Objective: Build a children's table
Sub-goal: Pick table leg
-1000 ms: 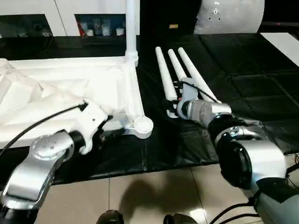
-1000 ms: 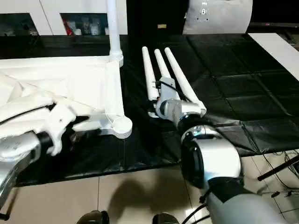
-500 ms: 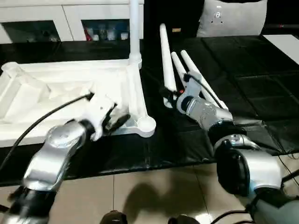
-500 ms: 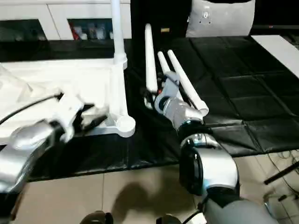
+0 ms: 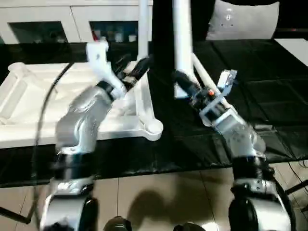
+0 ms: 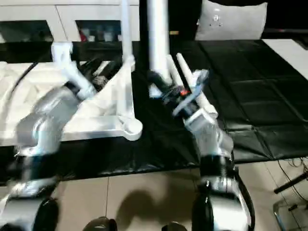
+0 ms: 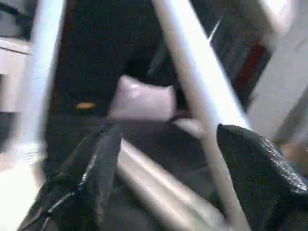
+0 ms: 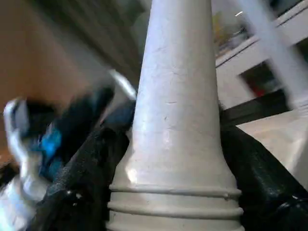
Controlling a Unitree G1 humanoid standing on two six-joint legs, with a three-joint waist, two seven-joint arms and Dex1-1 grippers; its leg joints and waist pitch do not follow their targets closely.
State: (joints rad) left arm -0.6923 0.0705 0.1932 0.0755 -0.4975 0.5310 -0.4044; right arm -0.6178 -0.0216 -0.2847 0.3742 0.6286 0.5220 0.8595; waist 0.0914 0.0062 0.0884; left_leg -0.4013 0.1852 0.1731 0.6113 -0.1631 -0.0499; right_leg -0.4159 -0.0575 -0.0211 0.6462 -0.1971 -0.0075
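Note:
The white tabletop (image 5: 144, 103) lies underside up on the left, with one white leg (image 5: 143, 29) standing in its far right corner socket. Its near right corner socket (image 5: 153, 129) holds nothing. My right gripper (image 5: 185, 86) is shut on a second leg (image 5: 182, 38) near its thick end and holds it upright above the mat, just right of the tabletop. In the right wrist view that leg (image 8: 175, 106) sits between both black fingers (image 8: 91, 163). Two more legs (image 5: 201, 72) lie on the mat behind it. My left gripper (image 5: 137, 70) is open, raised over the tabletop's right rim, its fingers (image 7: 91, 178) holding nothing.
A black mat (image 5: 260, 82) covers the table under the parts, with tiled floor (image 5: 159, 202) in front. A white cabinet with glass doors (image 5: 43, 24) stands at the back left. A pale rounded object (image 5: 245, 19) sits at the back right.
My right gripper has lifted one leg off the mat and swung it upright. My left arm has risen from the tabletop's near edge to above its right rim. The camera has shifted too.

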